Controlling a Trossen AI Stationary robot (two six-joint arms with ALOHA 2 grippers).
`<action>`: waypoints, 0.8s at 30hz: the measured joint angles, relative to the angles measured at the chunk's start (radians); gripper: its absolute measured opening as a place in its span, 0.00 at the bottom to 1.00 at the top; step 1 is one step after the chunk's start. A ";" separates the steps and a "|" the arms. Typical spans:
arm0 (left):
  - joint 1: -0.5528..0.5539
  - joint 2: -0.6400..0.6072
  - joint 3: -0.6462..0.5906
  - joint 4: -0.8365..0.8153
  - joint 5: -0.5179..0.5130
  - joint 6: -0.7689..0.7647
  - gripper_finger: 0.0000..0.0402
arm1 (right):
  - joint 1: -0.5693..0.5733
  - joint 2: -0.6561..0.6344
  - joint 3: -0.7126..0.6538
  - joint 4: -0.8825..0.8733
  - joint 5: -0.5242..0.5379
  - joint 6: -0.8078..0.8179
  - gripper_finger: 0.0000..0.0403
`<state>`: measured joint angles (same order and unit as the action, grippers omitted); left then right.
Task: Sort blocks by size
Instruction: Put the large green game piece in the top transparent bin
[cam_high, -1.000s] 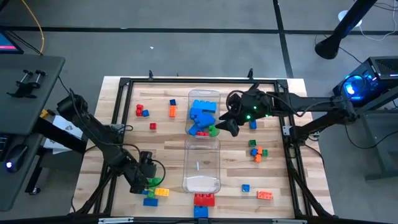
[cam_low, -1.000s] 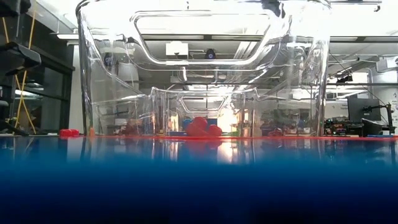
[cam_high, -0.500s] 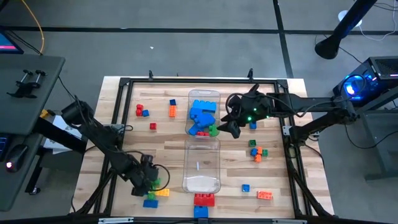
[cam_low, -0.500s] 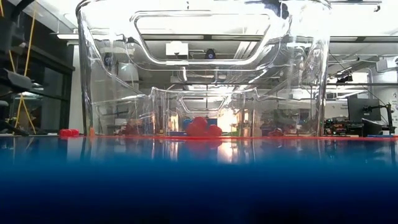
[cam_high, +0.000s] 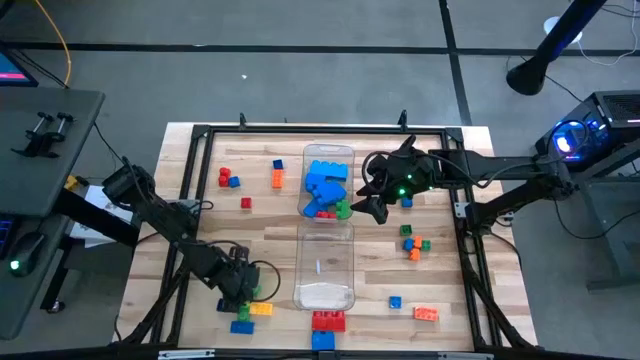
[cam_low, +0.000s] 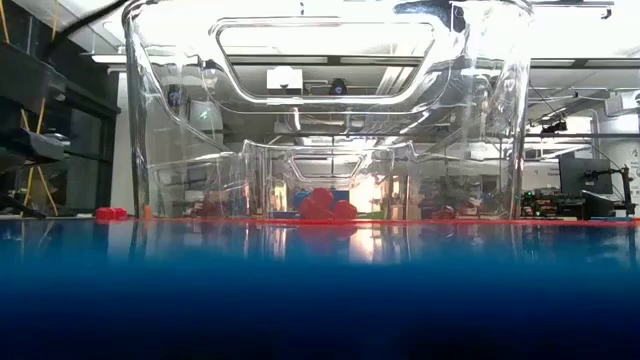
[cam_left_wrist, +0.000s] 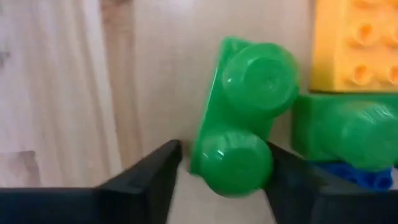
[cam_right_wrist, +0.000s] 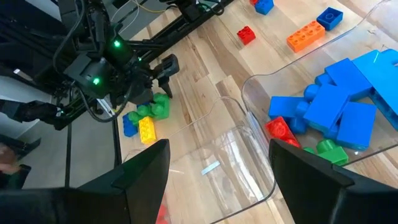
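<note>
Our left gripper (cam_left_wrist: 221, 171) straddles a small green studded plastic brick (cam_left_wrist: 242, 118) near the table's front left; its jaws stand apart, not yet pinching. We judge the closing fingers could nudge the nearby yellow studded brick (cam_left_wrist: 354, 43), or grip off-centre. Our right gripper (cam_high: 372, 200) hangs open beside the clear far bin (cam_high: 325, 152) holding blue blocks. The slatted wooden tabletop (cam_high: 270, 225) sits on grey floor.

Two clear bins (cam_high: 326, 240) block the table (cam_high: 280, 235) middle; bare wood on either side is free — only scattered blocks (cam_high: 414, 243) interrupt it.
</note>
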<state>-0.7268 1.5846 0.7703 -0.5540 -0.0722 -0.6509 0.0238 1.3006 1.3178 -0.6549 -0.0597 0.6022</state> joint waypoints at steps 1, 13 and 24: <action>0.012 -0.004 0.002 -0.006 0.005 -0.002 0.38 | 0.000 -0.002 0.000 0.000 0.000 0.000 0.67; 0.330 -0.381 0.034 -0.221 -0.310 0.030 0.21 | 0.012 -0.145 0.000 -0.033 0.095 0.001 0.67; 0.803 -0.272 0.214 0.251 -0.208 0.460 0.21 | 0.009 -0.214 0.000 -0.216 0.415 0.159 0.67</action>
<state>0.0760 1.3121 0.9845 -0.3026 -0.2804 -0.1907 0.0326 1.0867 1.3178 -0.8713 0.3555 0.7613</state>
